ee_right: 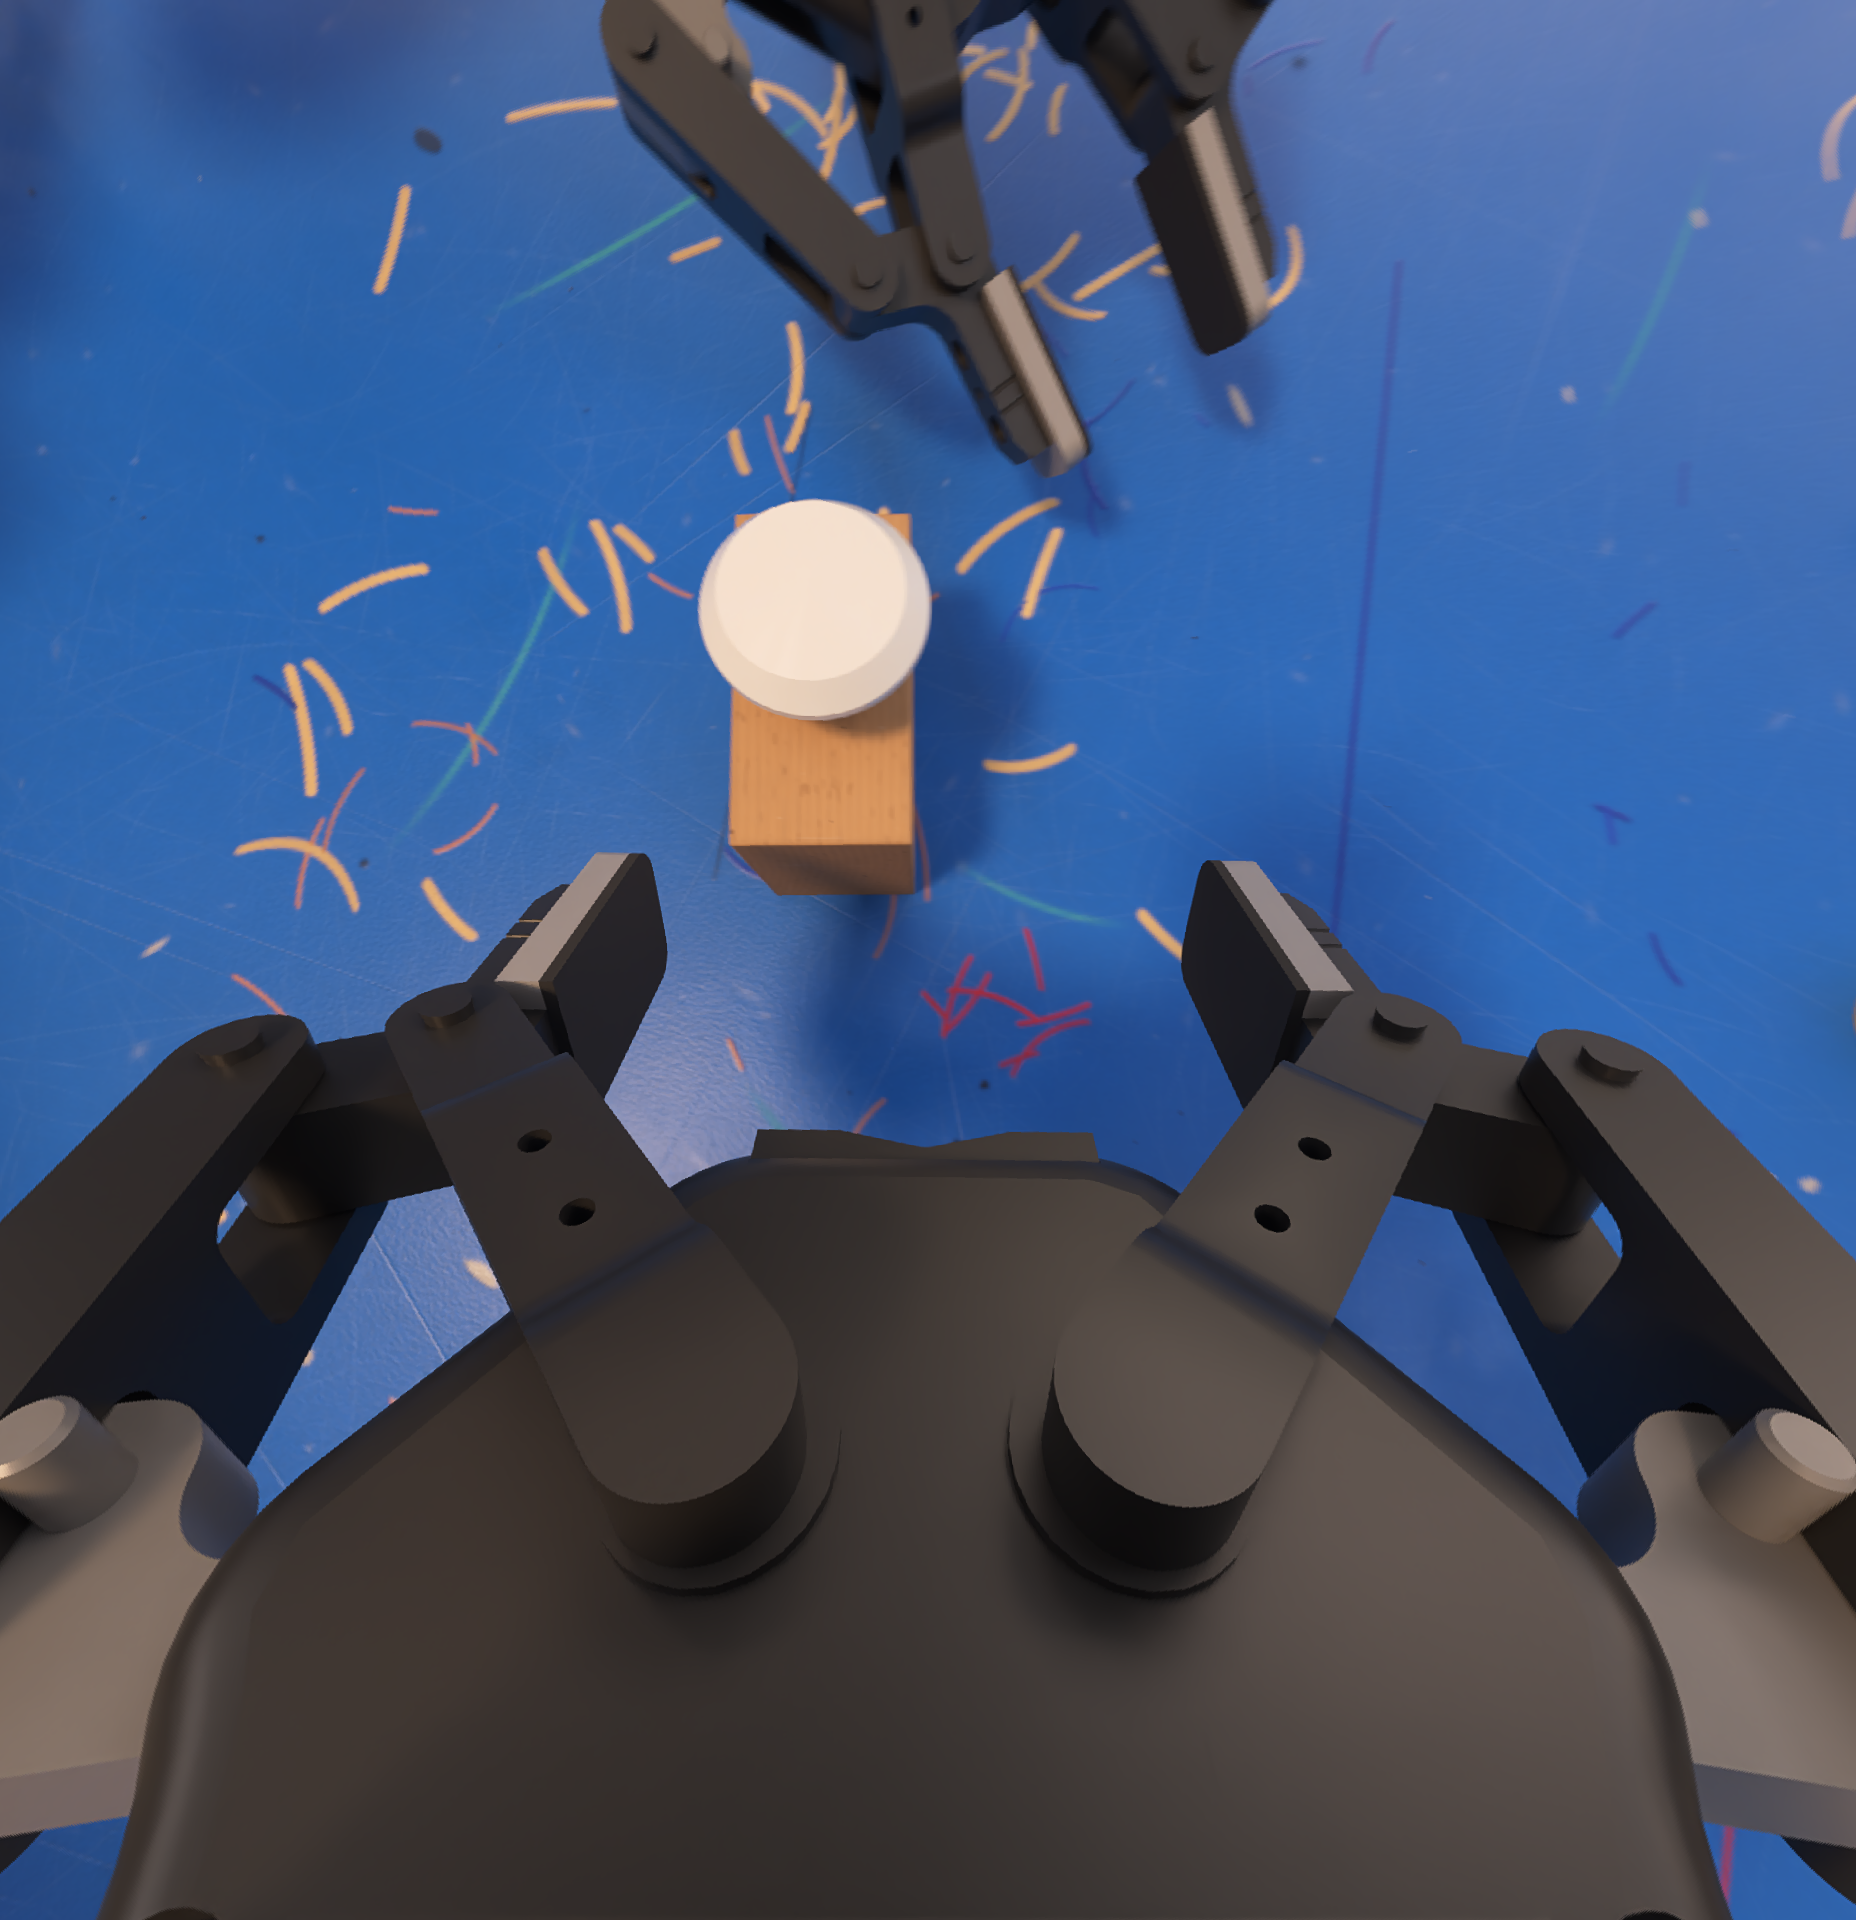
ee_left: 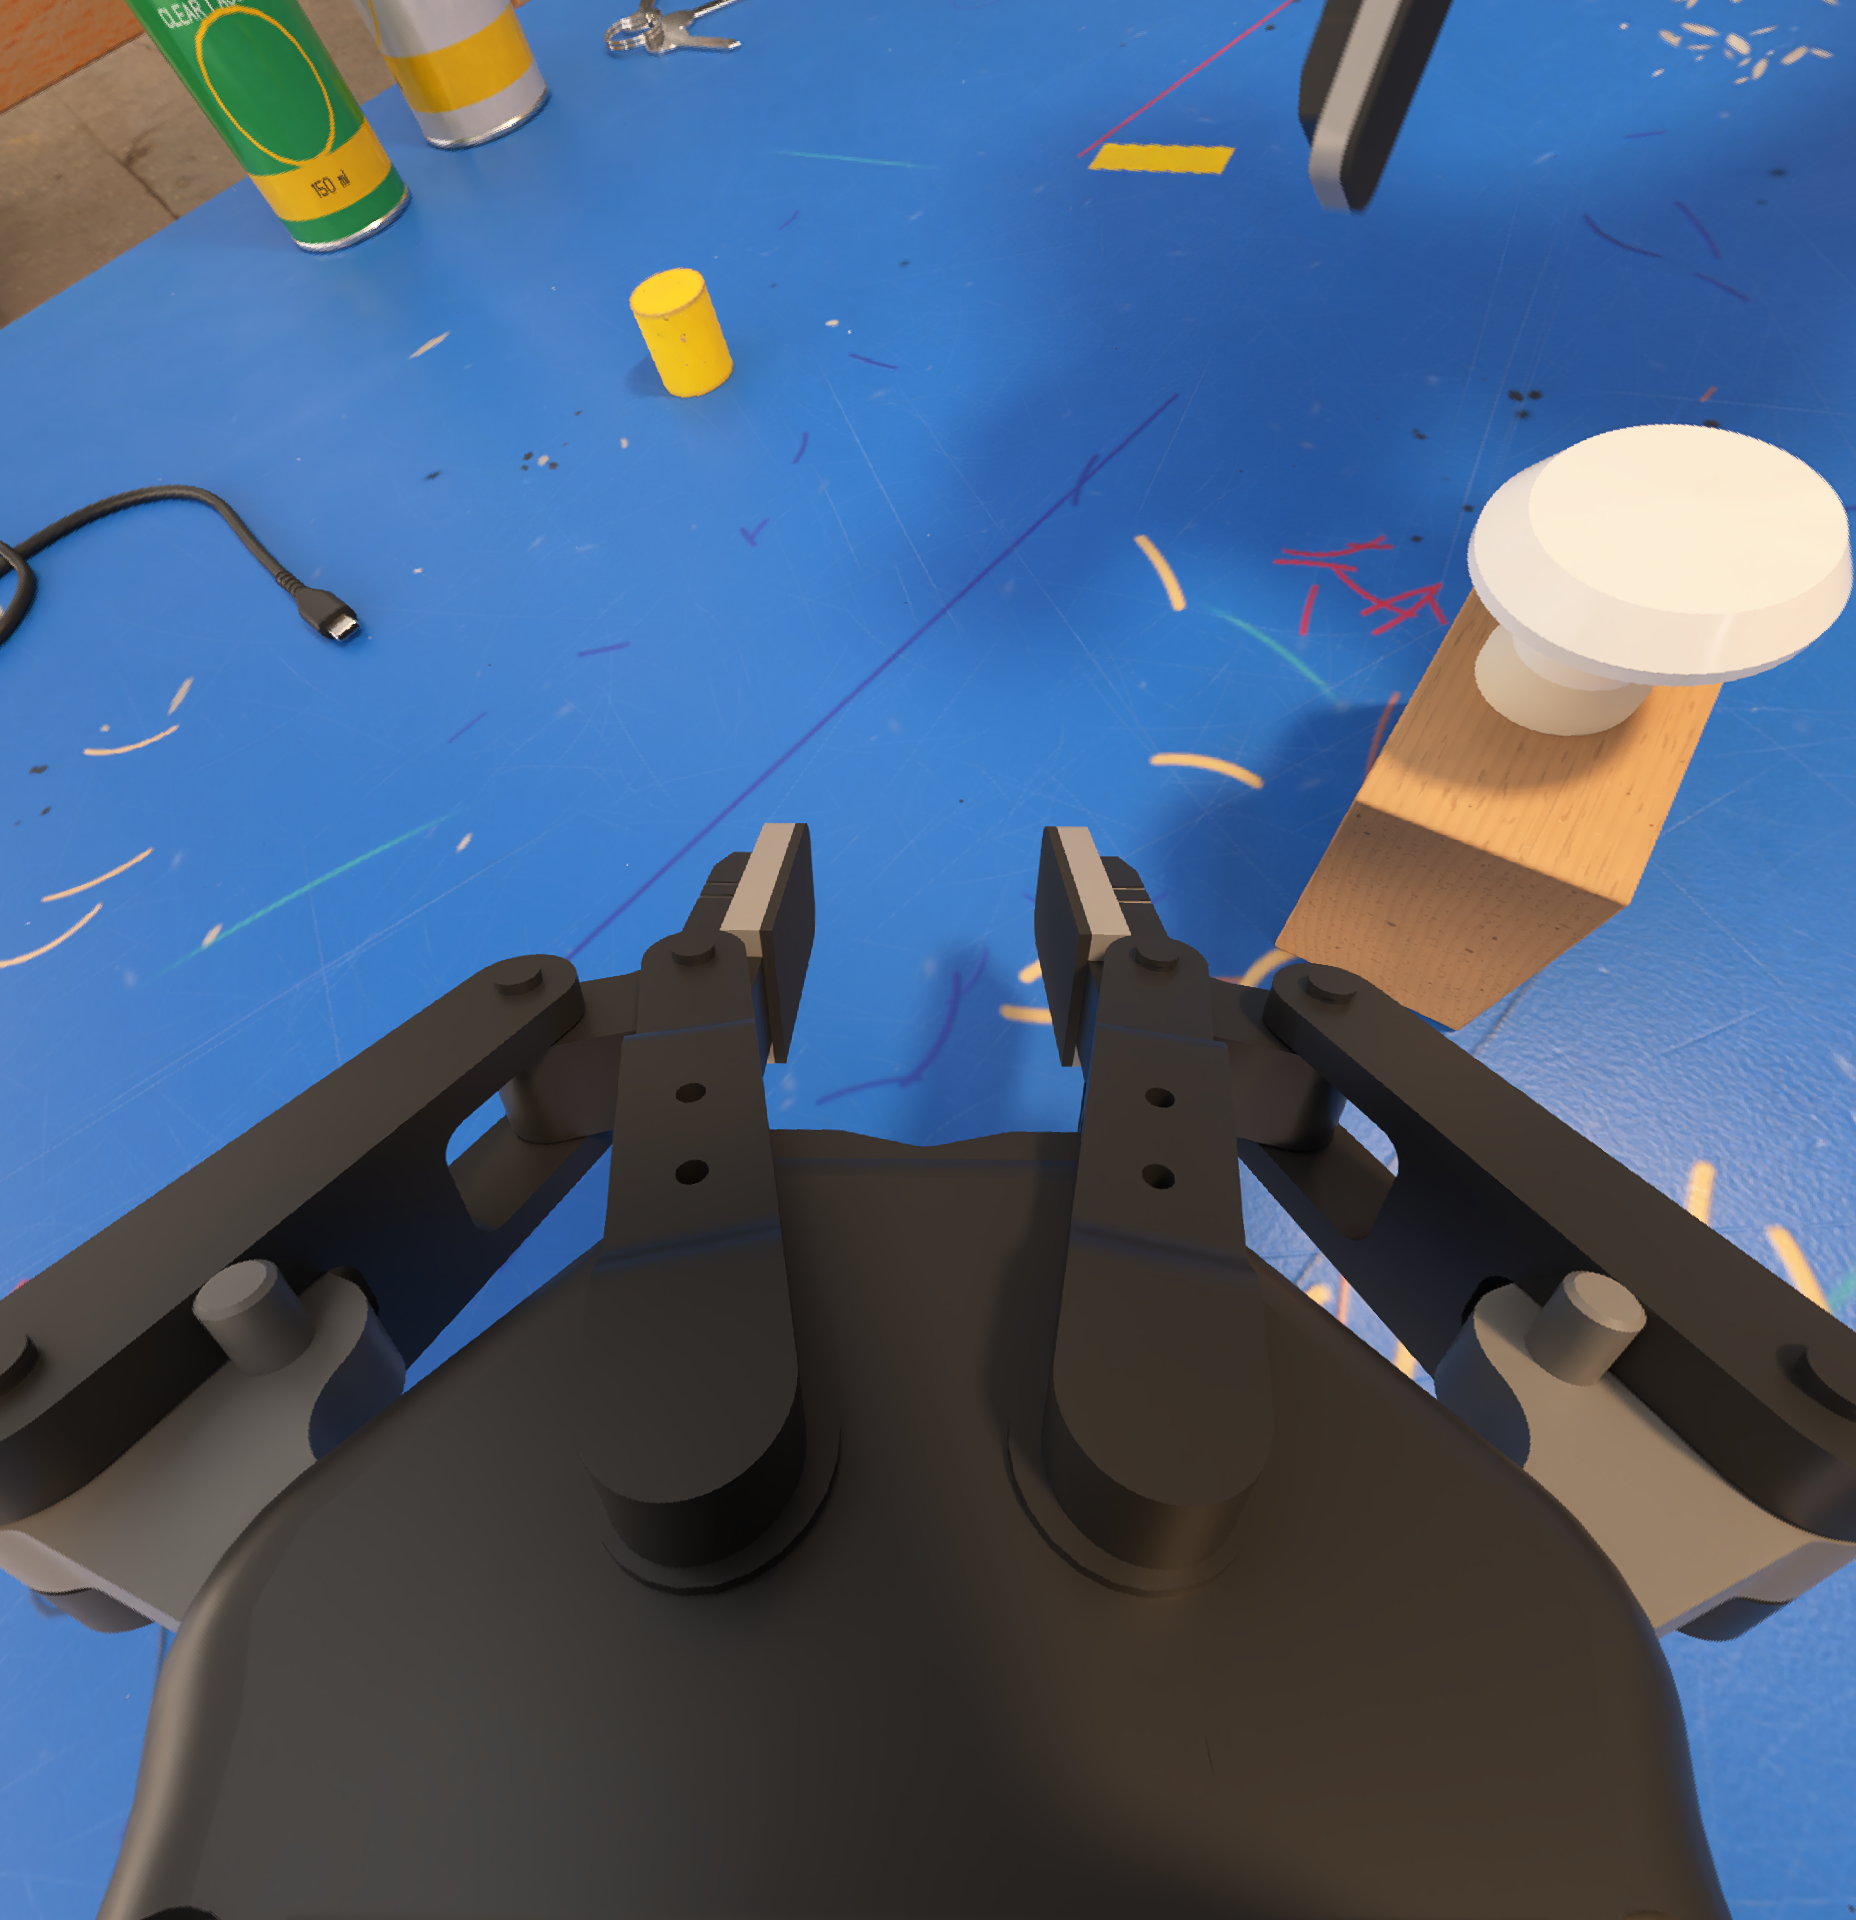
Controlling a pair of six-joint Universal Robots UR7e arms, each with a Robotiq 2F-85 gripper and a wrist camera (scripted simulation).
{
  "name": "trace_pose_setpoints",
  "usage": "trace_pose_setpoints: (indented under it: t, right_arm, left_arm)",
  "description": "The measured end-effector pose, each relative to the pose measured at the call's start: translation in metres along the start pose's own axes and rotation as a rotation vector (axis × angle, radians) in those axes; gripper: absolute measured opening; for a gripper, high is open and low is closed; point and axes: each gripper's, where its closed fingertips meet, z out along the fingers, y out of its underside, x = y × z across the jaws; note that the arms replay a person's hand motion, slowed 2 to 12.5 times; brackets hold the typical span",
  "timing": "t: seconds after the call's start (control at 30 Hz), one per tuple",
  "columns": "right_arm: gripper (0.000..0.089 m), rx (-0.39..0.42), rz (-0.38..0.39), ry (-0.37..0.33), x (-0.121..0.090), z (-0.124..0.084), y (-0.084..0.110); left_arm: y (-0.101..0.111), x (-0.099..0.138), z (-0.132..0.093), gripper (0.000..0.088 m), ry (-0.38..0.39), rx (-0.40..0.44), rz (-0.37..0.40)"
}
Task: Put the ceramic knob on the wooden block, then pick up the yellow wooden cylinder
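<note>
Blue table (ee_left: 903, 520): two spray cans (ee_left: 280, 114) (upright, capped ends unseen)

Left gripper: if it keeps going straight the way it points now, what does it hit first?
Probably bare blue table. The left gripper is open, with the wooden block off to its right and the yellow wooden cylinder farther ahead-left.

White ceramic knob (ee_left: 1659, 566) is showing a plain, unpatterned face; the wooden block (ee_left: 1495, 821) beneath is displaying tan grain with fine dark flecks. The cylinder (ee_left: 681, 332) is appearing solid yellow. The table (ee_left: 903, 499) is reading blue, streaked with orange, red, green and purple marks. One can (ee_left: 280, 114) is wearing green and yellow, the other can (ee_left: 467, 62) yellow and silver. Cable (ee_left: 165, 540): black. Both grippers are showing dark grey with paler grey pads (ee_right: 1017, 353).
</note>
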Motion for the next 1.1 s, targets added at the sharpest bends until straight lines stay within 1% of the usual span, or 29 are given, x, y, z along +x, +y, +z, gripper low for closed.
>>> trace_pose_setpoints:
  t: [0.17, 0.3, 0.43, 0.53, 0.63, 0.73, 0.87, 0.97, 1.1]
  right_arm:
    - [0.0854, 0.062, 0.029, 0.070, 0.026, -0.018, -0.002]
    - [0.0854, 0.110, 0.083, 0.141, 0.057, -0.026, 0.003]
    - [0.0833, 0.141, 0.145, 0.216, 0.095, -0.026, 0.016]
    - [0.0785, 0.149, 0.191, 0.272, 0.126, -0.023, 0.029]
    - [0.0734, 0.162, 0.239, 0.311, 0.153, -0.019, 0.041]
    - [0.0675, 0.194, 0.278, 0.335, 0.178, -0.017, 0.049]
    - [0.0609, 0.241, 0.310, 0.336, 0.203, -0.015, 0.053]
    - [0.0587, 0.262, 0.317, 0.331, 0.218, -0.014, 0.053]
    - [0.0572, 0.281, 0.301, 0.321, 0.234, -0.011, 0.050]
  left_arm:
    - [0.000, -0.001, 0.000, 0.0390, -0.003, -0.002, -0.003]
    - [0.000, -0.001, 0.000, 0.0390, -0.010, -0.005, -0.003]
    - [0.001, -0.002, 0.001, 0.0390, -0.018, -0.012, 0.004]
    - [0.002, -0.001, 0.002, 0.0390, -0.022, -0.017, 0.013]
    - [0.002, -0.001, 0.002, 0.0390, -0.026, -0.022, 0.021]
    - [0.002, -0.001, 0.003, 0.0390, -0.028, -0.026, 0.024]
    - [0.002, -0.001, 0.003, 0.0390, -0.029, -0.026, 0.022]
    - [0.002, -0.002, 0.002, 0.0389, -0.028, -0.023, 0.016]
    - [0.002, -0.003, 0.002, 0.0389, -0.025, -0.018, 0.004]
